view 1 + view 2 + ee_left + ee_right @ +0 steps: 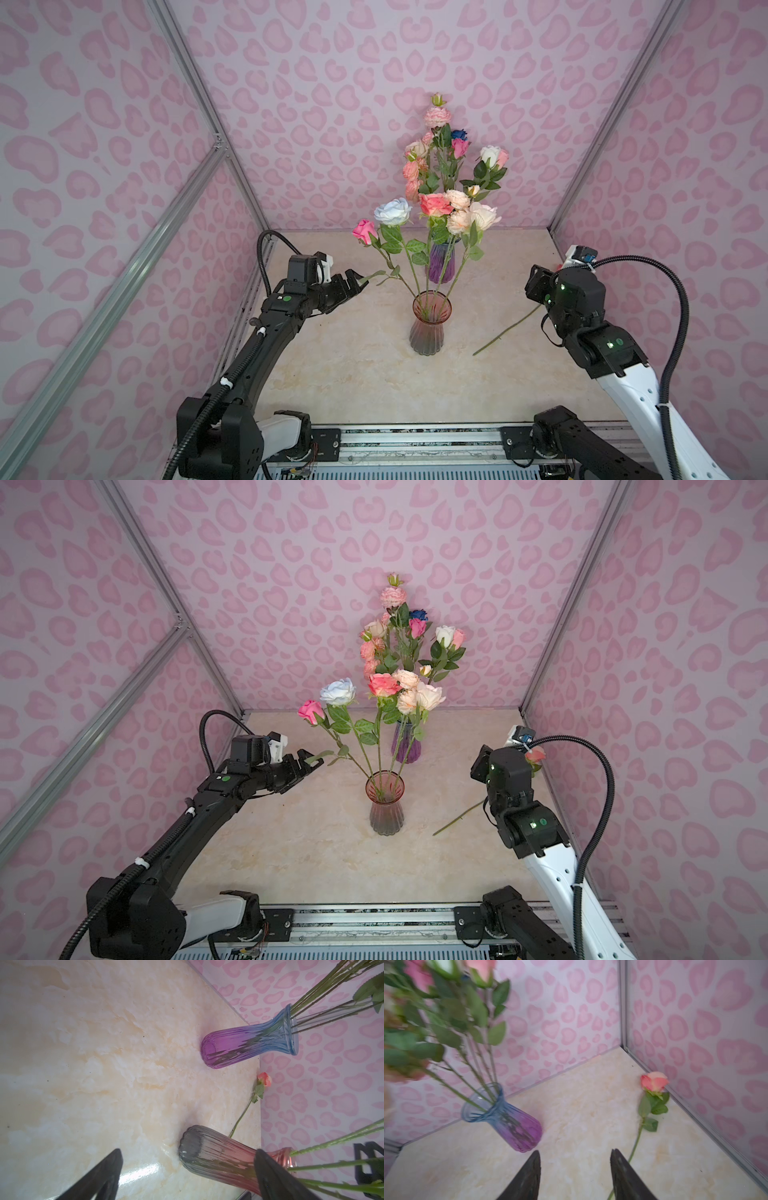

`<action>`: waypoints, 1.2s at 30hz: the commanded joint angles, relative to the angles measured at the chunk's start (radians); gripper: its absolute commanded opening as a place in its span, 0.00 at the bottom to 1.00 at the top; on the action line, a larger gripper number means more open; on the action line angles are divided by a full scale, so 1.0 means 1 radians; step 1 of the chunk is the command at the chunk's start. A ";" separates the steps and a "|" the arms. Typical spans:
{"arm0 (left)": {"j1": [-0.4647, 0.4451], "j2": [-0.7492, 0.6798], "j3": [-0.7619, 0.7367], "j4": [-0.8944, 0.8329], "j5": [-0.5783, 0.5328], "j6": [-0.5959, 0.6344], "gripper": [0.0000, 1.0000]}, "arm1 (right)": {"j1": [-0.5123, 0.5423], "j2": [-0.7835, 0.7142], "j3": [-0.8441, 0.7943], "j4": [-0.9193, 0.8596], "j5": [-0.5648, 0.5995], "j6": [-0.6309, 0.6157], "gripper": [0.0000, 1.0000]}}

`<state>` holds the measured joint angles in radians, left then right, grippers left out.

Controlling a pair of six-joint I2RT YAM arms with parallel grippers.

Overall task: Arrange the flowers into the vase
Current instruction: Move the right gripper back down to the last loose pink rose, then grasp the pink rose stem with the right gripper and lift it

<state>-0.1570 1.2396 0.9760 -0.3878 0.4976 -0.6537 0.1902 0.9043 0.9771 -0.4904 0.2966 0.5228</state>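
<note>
1. Standing on the marbled table (353, 374), the front vase (429, 324) is ribbed glass, pink at the neck and grey at the foot. All positions below are given from it.
2. The flowers (435, 203) in the front vase are five long, green, leafy stems fanning upward. Their heads are magenta-pink, white, coral, peach and cream.
3. The rear vase (441, 264) stands upright directly behind the front vase. It is ribbed glass, blue at the rim and purple below, and holds a taller bunch with pink, peach, white, magenta and one blue head.
4. The loose rose (654, 1082) lies flat on the table, right of the front vase and well apart from it. Its coral-pink head is by the side wall, and its bare stem end is the part nearest the front vase's foot.
5. The left gripper (358, 279) is left of the front vase, level with its stems. Its jaws are spread wide with nothing between them. A leaf lies just off the fingertips; whether it touches them cannot be told.
6. The right gripper (575, 1152) is right of the front vase, with its jaws parted and empty. The loose rose's stem lies well below the fingers.
</note>
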 commanded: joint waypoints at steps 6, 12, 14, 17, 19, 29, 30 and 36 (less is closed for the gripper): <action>-0.077 0.011 -0.024 0.070 0.065 -0.043 0.98 | -0.347 0.375 -0.041 -0.014 -0.284 0.062 0.55; -0.132 0.031 -0.016 0.062 0.085 -0.044 0.98 | -0.436 0.694 0.116 -0.078 -0.368 0.029 0.48; -0.132 0.022 -0.012 0.064 0.083 -0.047 0.98 | -0.438 0.766 0.149 -0.067 -0.377 0.025 0.48; -0.131 0.009 -0.010 0.066 0.084 -0.047 0.98 | -0.439 0.900 0.238 -0.111 -0.378 0.014 0.46; -0.132 -0.002 -0.011 0.062 0.081 -0.044 0.99 | -0.439 0.961 0.279 -0.141 -0.372 0.014 0.42; -0.132 -0.043 -0.010 0.049 0.052 -0.033 0.99 | -0.436 1.054 0.295 -0.134 -0.341 0.019 0.34; -0.131 -0.043 -0.010 0.047 0.051 -0.032 0.99 | -0.435 1.057 0.291 -0.126 -0.350 0.019 0.32; -0.129 -0.032 -0.004 0.041 0.044 -0.028 0.99 | -0.434 1.049 0.260 -0.092 -0.394 0.017 0.11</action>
<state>-0.2882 1.2034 0.9588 -0.3492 0.5491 -0.6933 -0.2508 1.9369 1.2613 -0.5762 -0.0479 0.5392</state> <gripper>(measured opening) 0.988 0.115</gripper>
